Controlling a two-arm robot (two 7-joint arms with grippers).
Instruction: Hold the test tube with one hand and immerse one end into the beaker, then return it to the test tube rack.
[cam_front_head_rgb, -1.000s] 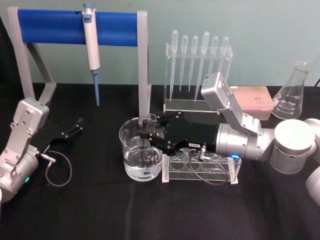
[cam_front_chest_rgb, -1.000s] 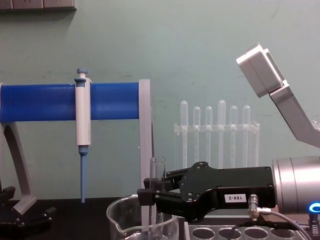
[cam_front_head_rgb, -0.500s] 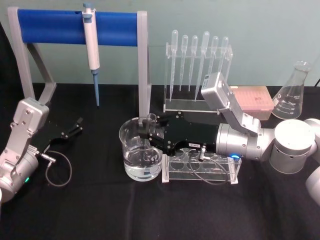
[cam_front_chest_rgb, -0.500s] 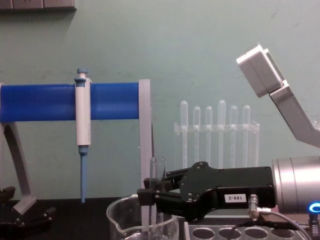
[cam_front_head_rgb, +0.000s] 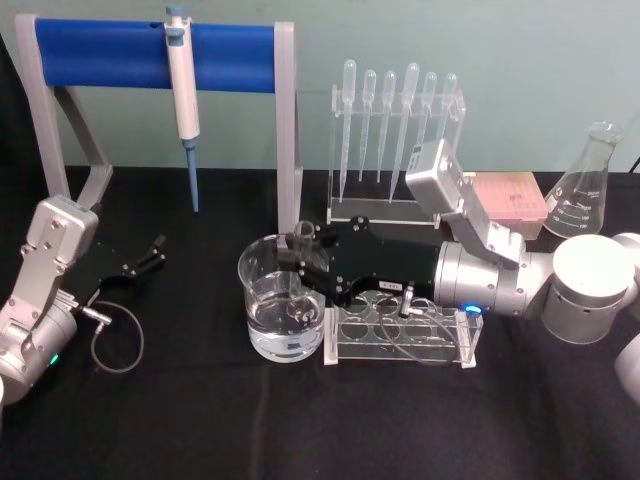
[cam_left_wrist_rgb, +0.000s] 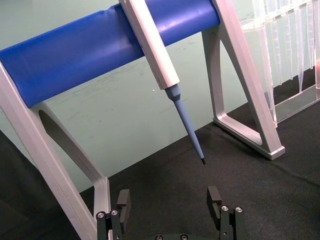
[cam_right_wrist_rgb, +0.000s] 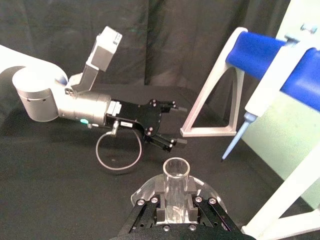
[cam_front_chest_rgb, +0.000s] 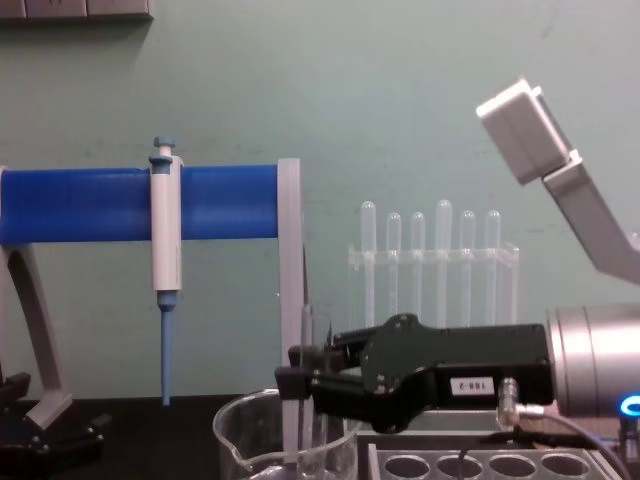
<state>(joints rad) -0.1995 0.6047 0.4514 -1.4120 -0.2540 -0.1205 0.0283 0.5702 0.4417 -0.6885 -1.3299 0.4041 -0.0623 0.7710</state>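
Right gripper (cam_front_head_rgb: 295, 258), centre of the head view, pinches the test tube (cam_front_head_rgb: 302, 237) upright, its lower end inside the beaker (cam_front_head_rgb: 283, 325) of clear liquid. Whether the end reaches the liquid cannot be told. The test tube rack (cam_front_head_rgb: 400, 340) stands just right of the beaker, beneath the gripper. The print on the gripper's white label (cam_front_chest_rgb: 473, 385) is too blurred to read. Left gripper (cam_front_head_rgb: 150, 255), at mid-left, has its fingers spread.

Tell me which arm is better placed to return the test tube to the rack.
Right. The right gripper holds the test tube in the beaker, beside the test tube rack; the left gripper rests open far to the left.
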